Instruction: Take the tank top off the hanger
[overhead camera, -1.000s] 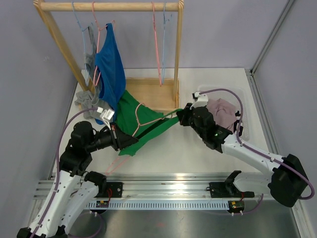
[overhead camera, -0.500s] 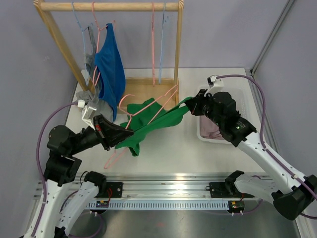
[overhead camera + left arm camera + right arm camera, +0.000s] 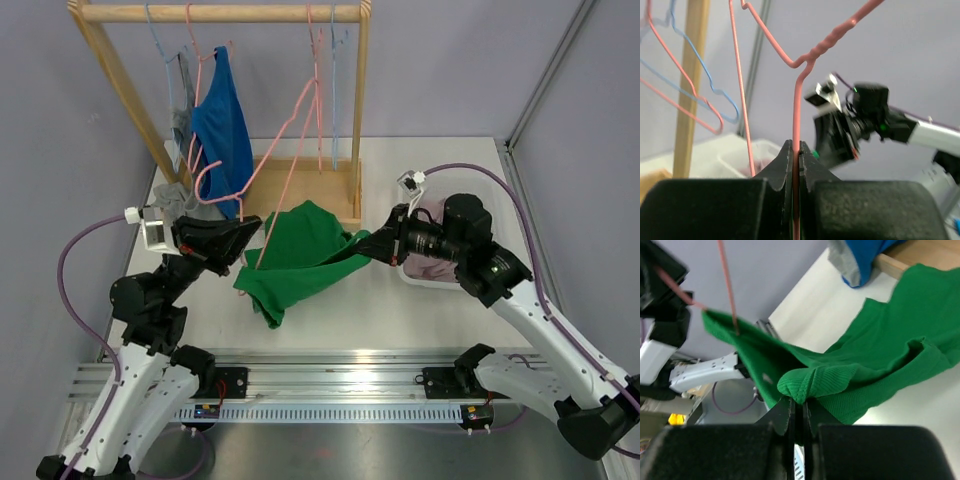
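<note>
The green tank top [image 3: 300,255] hangs bunched over the table between my arms; it also fills the right wrist view [image 3: 880,355]. My right gripper [image 3: 372,247] is shut on a fold of it [image 3: 812,385]. My left gripper [image 3: 250,232] is shut on the pink wire hanger [image 3: 285,150], which stands tilted up toward the rack rail; its wire [image 3: 796,150] runs between the closed jaws. One lower end of the hanger [image 3: 729,295] still meets the green cloth's edge.
A wooden rack [image 3: 220,14] at the back holds a blue garment [image 3: 225,135], a grey one [image 3: 180,120] and bare pink and blue hangers [image 3: 325,90]. A white bin [image 3: 435,255] with pinkish cloth sits at the right under my right arm.
My left gripper has swung the hanger up and back, from lying low to standing upright. The green top has slid mostly off it and sags lower. My right gripper pulled slightly nearer.
</note>
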`<state>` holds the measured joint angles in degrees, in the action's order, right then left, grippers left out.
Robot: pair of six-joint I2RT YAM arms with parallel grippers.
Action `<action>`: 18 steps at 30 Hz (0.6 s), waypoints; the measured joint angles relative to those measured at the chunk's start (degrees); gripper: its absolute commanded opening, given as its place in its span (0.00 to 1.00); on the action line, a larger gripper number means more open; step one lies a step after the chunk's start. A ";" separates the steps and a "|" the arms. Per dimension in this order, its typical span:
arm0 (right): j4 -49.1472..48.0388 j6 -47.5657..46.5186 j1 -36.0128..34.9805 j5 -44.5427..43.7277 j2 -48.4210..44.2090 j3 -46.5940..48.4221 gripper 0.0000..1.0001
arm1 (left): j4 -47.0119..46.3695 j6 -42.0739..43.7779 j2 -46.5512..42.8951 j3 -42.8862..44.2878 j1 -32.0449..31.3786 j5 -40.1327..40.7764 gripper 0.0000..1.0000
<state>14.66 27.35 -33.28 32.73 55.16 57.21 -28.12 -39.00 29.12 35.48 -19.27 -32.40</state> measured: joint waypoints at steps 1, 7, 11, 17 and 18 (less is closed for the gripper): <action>0.59 0.02 0.02 1.07 -1.18 -0.02 0.00 | -3.56 0.00 1.38 0.02 -0.33 1.68 0.00; -3.21 3.21 0.07 9.29 -8.59 -0.17 0.00 | -15.76 2.34 11.30 2.75 -6.82 8.66 0.00; -5.01 3.98 0.07 11.98 -10.36 -0.15 0.00 | -16.52 7.41 13.22 3.50 -12.79 14.56 0.00; -4.52 3.85 -0.17 8.46 -6.86 -1.38 0.00 | -7.72 11.82 8.59 5.44 -14.43 24.55 0.00; -4.07 3.78 -0.70 6.75 -5.64 -1.90 0.00 | -4.66 12.31 7.45 6.16 -14.43 26.18 0.00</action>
<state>10.59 31.14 -33.98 39.48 49.52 55.31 -32.77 -26.70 36.58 41.65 -33.69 -6.22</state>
